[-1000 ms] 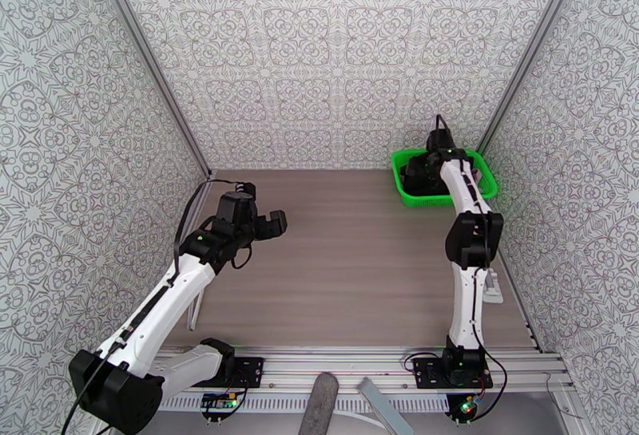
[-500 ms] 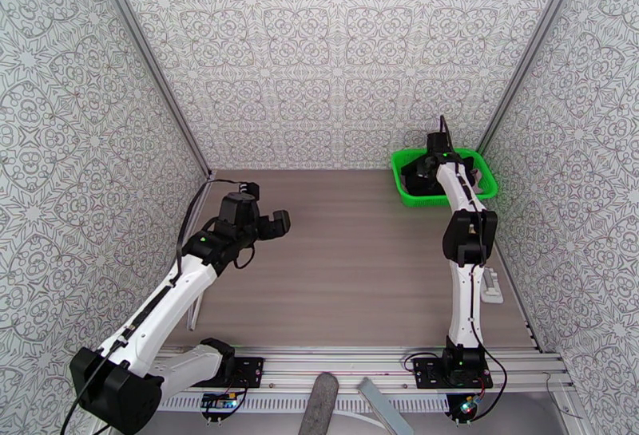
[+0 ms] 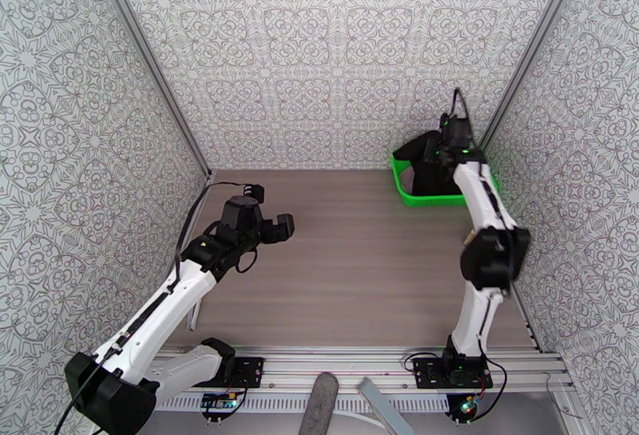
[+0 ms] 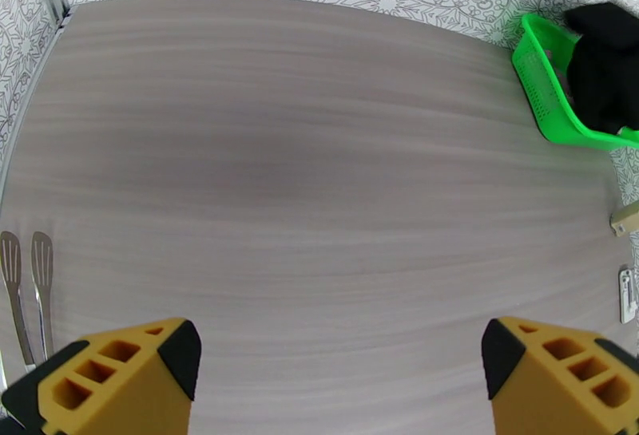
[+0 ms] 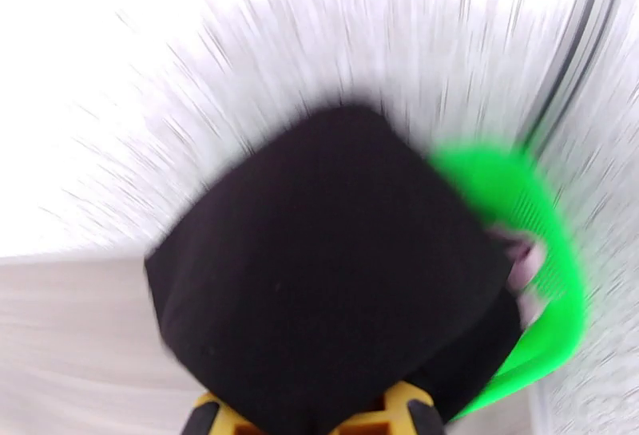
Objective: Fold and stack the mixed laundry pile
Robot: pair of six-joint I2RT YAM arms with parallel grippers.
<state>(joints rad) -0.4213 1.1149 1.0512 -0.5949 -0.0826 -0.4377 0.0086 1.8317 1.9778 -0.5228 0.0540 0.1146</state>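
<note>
1. The mixed laundry pile [image 3: 427,183] sits at the far right corner of your table [image 3: 343,253]. It is in and above the green basket [image 3: 427,200].
2. The black garment [image 3: 417,154] is up in the air. Its top is higher than the basket rim, and its lower part hangs down into the basket.
3. Your right gripper [image 3: 438,156] is clenched tight on the black garment. In the right wrist view the black cloth drapes over the fingers, and small yellow bits of them poke out at the bottom.
4. The pink garment [image 5: 521,255] peeks out as a small pale bit between the black cloth and the green basket wall. That view is blurry, so you cannot tell how the pink piece lies.
5. Your left gripper [image 4: 339,365] hangs over the left side of the table, well apart from the basket. Its yellow fingers [image 4: 120,373] are spread wide and grasp nothing. Bare table shows between them.
6. Two thin metal tools [image 4: 24,285] lie side by side at the left edge of the table, near your left gripper.
</note>
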